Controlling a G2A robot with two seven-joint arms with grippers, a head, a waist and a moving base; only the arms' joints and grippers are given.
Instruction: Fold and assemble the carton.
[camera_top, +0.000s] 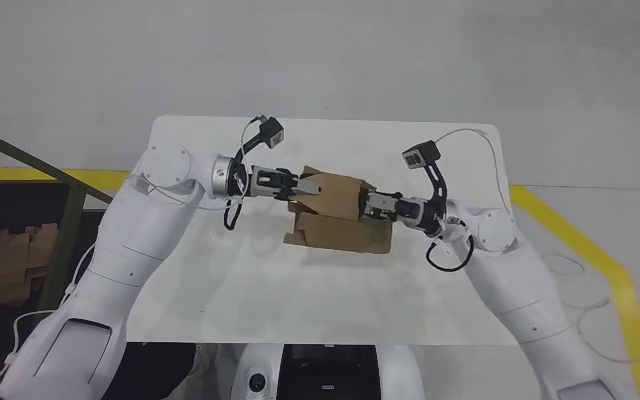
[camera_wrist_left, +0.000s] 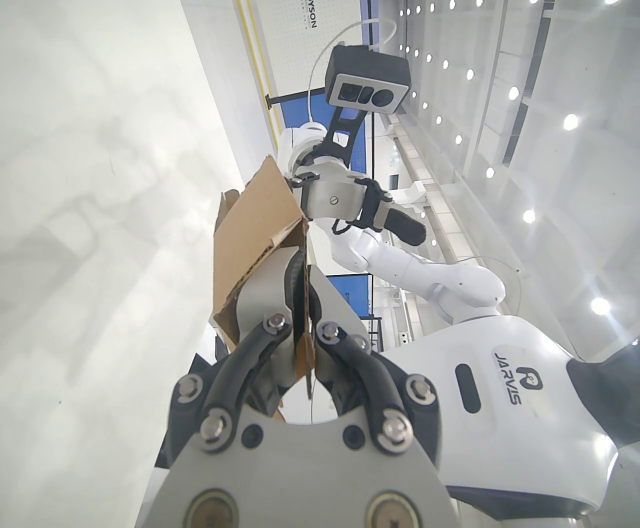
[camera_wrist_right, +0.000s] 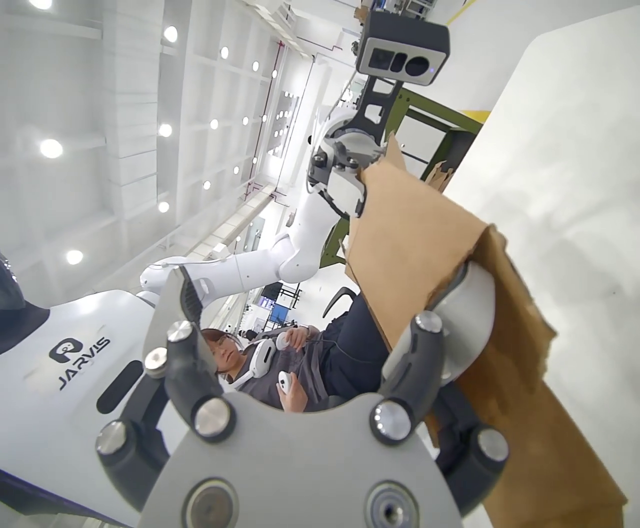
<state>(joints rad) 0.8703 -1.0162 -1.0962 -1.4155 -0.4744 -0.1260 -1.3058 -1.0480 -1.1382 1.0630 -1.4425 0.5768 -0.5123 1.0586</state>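
Currently: carton (camera_top: 335, 212) sits about mid-bench (camera_top: 200, 290). Brown cardboard, partly formed, with loose flaps sticking out at its left end. Can't tell whether its underside rests flat on the bench or hangs from the grip.

Left gripper (camera_top: 303, 186) comes in from the bench's left side and meets the carton's left end. It's clenched on a cardboard flap. In the left wrist view both fingers (camera_wrist_left: 260, 287) pinch the thin edge of the sheet, and the cardboard runs straight through between them. A folded panel fans out beyond the fingertips.

Right gripper (camera_wrist_right: 325, 272) is at the carton's right end, reaching in from the bench's right side. Jaws are spread wide, not grasping anything. One finger (camera_wrist_right: 470, 305) is tucked in under a carton panel, touching cardboard. The other finger (camera_wrist_right: 177, 300) hangs in free air, well apart from the carton.

From the top, the two grippers face each other with the carton between them. The left one is slightly nearer the far edge, the right one slightly nearer the front edge.

Off the bench's left edge: a green frame (camera_top: 50, 170) with more brown cardboard pieces (camera_top: 25, 260) beside it. A yellow floor line (camera_top: 560, 222) runs past the right edge.
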